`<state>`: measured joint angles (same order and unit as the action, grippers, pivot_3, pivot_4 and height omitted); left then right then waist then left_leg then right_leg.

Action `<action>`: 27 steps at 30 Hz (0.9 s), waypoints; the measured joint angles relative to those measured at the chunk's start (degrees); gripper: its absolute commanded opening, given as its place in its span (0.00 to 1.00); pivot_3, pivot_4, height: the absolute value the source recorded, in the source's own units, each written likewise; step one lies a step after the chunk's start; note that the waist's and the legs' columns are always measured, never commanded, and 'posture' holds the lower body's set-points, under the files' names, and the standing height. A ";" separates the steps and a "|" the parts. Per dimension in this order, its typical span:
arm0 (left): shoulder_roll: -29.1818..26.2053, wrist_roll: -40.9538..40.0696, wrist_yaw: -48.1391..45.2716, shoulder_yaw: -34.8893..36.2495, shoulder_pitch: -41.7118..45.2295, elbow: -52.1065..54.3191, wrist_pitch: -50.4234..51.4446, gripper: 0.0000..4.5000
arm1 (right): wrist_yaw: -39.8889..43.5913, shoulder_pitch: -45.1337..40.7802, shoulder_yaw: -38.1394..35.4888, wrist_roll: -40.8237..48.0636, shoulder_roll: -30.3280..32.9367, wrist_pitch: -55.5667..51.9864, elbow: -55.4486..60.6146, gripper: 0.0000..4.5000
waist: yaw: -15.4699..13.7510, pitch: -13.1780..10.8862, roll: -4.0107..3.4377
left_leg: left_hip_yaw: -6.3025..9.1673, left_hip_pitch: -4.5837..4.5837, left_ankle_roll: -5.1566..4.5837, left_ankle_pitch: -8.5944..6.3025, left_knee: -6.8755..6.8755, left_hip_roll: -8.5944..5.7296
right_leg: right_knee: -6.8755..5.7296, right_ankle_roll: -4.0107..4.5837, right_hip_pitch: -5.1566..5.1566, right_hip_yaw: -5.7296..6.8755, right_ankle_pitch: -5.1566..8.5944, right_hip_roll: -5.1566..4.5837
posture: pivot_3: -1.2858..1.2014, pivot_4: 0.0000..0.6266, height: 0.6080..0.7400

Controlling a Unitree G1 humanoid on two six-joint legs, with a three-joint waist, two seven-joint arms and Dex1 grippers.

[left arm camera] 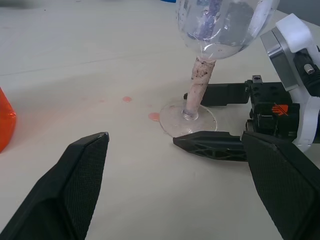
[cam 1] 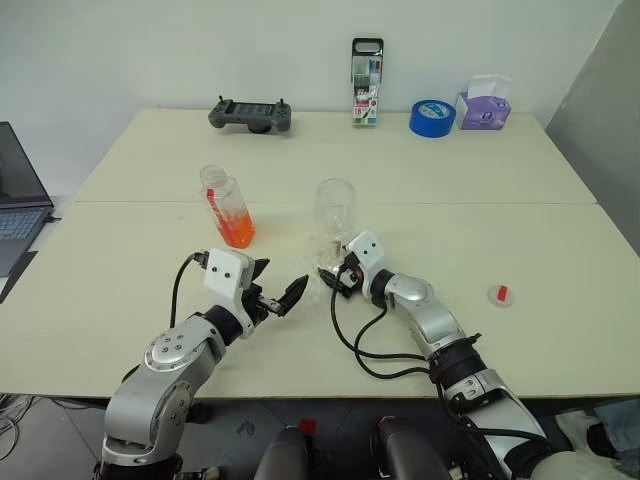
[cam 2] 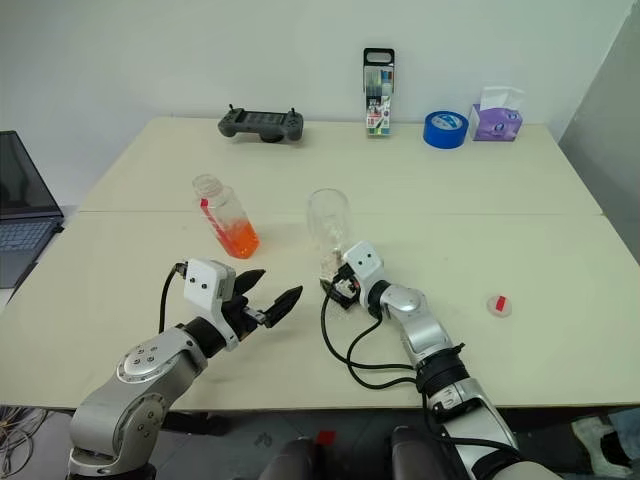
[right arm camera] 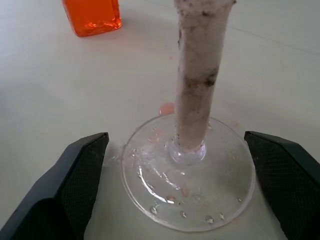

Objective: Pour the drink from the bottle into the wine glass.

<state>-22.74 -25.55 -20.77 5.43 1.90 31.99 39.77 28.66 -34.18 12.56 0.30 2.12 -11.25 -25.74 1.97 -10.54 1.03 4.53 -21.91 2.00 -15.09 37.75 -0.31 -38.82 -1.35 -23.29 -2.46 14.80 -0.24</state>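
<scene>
Right gripper (cam 1: 338,279) open, fingers either side of the wine glass (cam 1: 334,215) foot, not clamping. Glass upright mid-table (cam 1: 420,180), bowl empty, orange drops (left arm camera: 154,116) by its foot. Left gripper (cam 1: 281,297) open, empty, near-left of glass. Bottle (cam 1: 227,206) further left, uncapped, drink (cam 1: 237,230) in its lower part.

Orange drink (cam 1: 238,229), clear wine glass (cam 1: 335,205), red cap (cam 1: 501,294)
</scene>
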 measured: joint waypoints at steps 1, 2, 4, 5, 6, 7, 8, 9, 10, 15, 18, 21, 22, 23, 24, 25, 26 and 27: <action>0.05 0.11 0.07 0.00 0.01 -0.39 -0.24 1.00 | 0.41 0.17 0.02 0.09 0.32 -1.03 1.33 0.99 | -0.01 -0.01 0.00 | 0.00 -0.01 0.00 0.00 0.00 0.00 | 0.00 0.00 0.00 0.00 0.00 0.00 | 0.52 0.24 1.00; 0.32 0.38 0.29 0.00 0.01 -0.88 -0.45 1.00 | 1.27 0.54 0.05 0.48 1.06 -2.66 3.71 0.99 | -0.02 -0.01 -0.01 | 0.01 -0.01 0.00 0.00 0.00 0.00 | 0.01 -0.02 0.00 0.01 0.01 0.00 | 0.52 0.24 1.00; 0.95 0.87 1.18 0.03 0.04 -1.34 -1.03 1.00 | 2.54 1.33 0.07 1.11 2.42 -5.62 8.10 0.99 | -0.06 -0.02 0.00 | 0.04 -0.03 0.00 0.00 0.00 0.00 | 0.04 -0.03 0.00 0.01 0.01 -0.01 | 0.52 0.24 1.00; 2.04 1.14 2.05 0.52 0.04 -1.65 -1.82 1.00 | 3.64 2.19 0.14 1.53 3.55 -8.08 11.81 0.99 | -0.10 -0.02 0.00 | 0.04 -0.05 0.01 0.00 0.00 0.00 | 0.06 -0.04 0.00 0.01 0.02 -0.06 | 0.52 0.24 1.00; 2.48 1.33 2.68 0.89 -0.02 -2.02 -2.39 1.00 | 4.25 2.59 0.16 1.93 4.43 -9.80 14.20 0.99 | -0.12 -0.02 0.00 | 0.05 -0.06 0.01 0.00 0.00 0.00 | 0.08 -0.04 0.00 0.01 0.02 -0.10 | 0.52 0.24 1.00; 2.85 1.61 3.30 1.71 -0.32 -2.49 -3.12 1.00 | 5.05 3.37 0.04 2.66 6.04 -12.13 17.86 0.99 | -0.13 -0.02 0.00 | 0.06 -0.06 0.01 -0.01 0.00 0.00 | 0.09 -0.04 0.00 0.01 0.02 -0.17 | 0.52 0.24 1.00; 2.92 1.76 3.85 2.20 -0.69 -2.79 -3.63 1.00 | 5.41 3.94 -0.09 3.16 7.24 -13.79 20.09 0.99 | -0.13 -0.02 0.00 | 0.06 -0.06 0.01 -0.01 0.00 0.00 | 0.11 -0.05 0.00 0.01 0.02 -0.18 | 0.52 0.24 1.00; 3.18 1.87 4.24 3.04 -1.41 -2.95 -4.23 1.00 | 6.05 4.82 -0.19 3.64 8.80 -15.88 23.01 0.99 | -0.14 -0.02 0.00 | 0.05 -0.06 0.01 -0.01 -0.02 0.00 | 0.12 -0.05 0.00 0.01 0.03 -0.18 | 0.52 0.24 1.00; 3.55 2.14 4.77 3.95 -2.28 -3.15 -4.88 1.00 | 6.77 6.16 -0.47 4.54 11.02 -18.54 27.02 0.99 | -0.14 -0.02 0.00 | 0.07 -0.08 0.01 -0.01 -0.04 -0.01 | 0.15 -0.05 0.00 0.01 0.03 -0.20 | 0.52 0.24 1.00; 3.19 4.51 5.04 3.90 -5.71 -3.30 -7.68 1.00 | 10.60 10.34 -2.80 8.38 21.22 -27.69 40.46 0.99 | -0.21 -0.07 -0.03 | 0.07 -0.15 0.01 -0.01 -0.07 -0.04 | 0.33 -0.08 0.01 0.03 0.05 -0.23 | 0.52 0.24 1.00; 4.34 5.78 5.89 3.50 -6.68 -3.31 -8.34 1.00 | 14.46 11.18 -6.40 12.58 29.76 -34.77 48.03 0.99 | -0.32 -0.21 -0.03 | 0.05 -0.27 0.00 -0.01 -0.05 -0.07 | 0.53 -0.12 0.01 0.09 0.04 -0.26 | 0.52 0.24 1.00; 4.98 6.40 6.76 4.06 -5.88 -3.37 -9.62 1.00 | 18.78 4.46 -9.94 18.03 37.87 -41.71 53.76 0.99 | -0.08 -0.26 -0.04 | 0.02 -0.30 -0.01 -0.02 -0.04 -0.01 | 0.70 -0.12 0.03 0.14 -0.05 -0.22 | 0.52 0.24 1.00; 4.86 6.41 6.81 4.32 -4.76 -3.48 -10.05 1.00 | 19.48 0.21 -11.65 20.18 39.07 -43.90 54.56 0.99 | 0.04 -0.27 -0.05 | -0.01 -0.31 -0.01 -0.01 -0.08 -0.01 | 0.69 -0.10 0.00 0.13 -0.07 -0.19 | 0.52 0.24 1.00; 4.77 6.42 6.78 5.09 -3.44 -3.50 -10.58 1.00 | 19.87 -4.09 -13.53 22.07 39.90 -45.51 55.40 0.99 | 0.01 -0.26 -0.03 | -0.02 -0.30 -0.02 -0.02 -0.12 -0.01 | 0.77 -0.10 0.05 0.21 -0.06 -0.11 | 0.52 0.24 1.00; 4.47 6.42 6.71 5.75 -2.79 -3.57 -11.07 1.00 | 19.97 -6.40 -14.46 23.26 40.21 -46.17 55.99 0.99 | -0.08 -0.22 0.04 | -0.01 -0.31 -0.02 -0.02 -0.22 0.00 | 0.84 -0.09 0.05 0.23 -0.06 -0.07 | 0.52 0.24 1.00; 3.85 6.44 6.46 6.50 -1.90 -4.52 -11.66 1.00 | 20.34 -9.01 -14.84 24.92 40.37 -47.17 56.01 0.99 | -0.16 -0.18 0.10 | -0.01 -0.29 -0.02 -0.02 -0.36 0.00 | 0.90 -0.07 0.07 0.24 -0.05 -0.04 | 0.52 0.24 1.00; 3.36 6.67 6.29 6.86 -0.85 -5.85 -12.04 1.00 | 20.84 -11.23 -14.85 26.63 40.08 -48.25 55.63 0.99 | -0.24 -0.19 0.10 | -0.01 -0.28 -0.02 -0.01 -0.46 0.00 | 0.90 -0.06 0.04 0.23 -0.05 -0.04 | 0.52 0.24 1.00; 3.05 7.08 6.18 6.85 0.26 -7.51 -12.74 1.00 | 21.20 -14.02 -14.75 28.67 39.11 -49.34 54.61 0.99 | -0.29 -0.19 0.09 | -0.04 -0.28 -0.02 0.00 -0.58 -0.01 | 0.90 -0.05 0.00 0.22 -0.05 -0.06 | 0.52 0.24 1.00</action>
<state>-19.68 -18.47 -14.59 12.28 2.16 24.48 27.03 49.85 -48.20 -2.18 28.97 41.23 -60.59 28.87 1.68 -10.73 1.12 4.49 -22.19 1.98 -15.09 37.16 -0.31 -37.91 -1.41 -23.29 -2.25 14.75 -0.30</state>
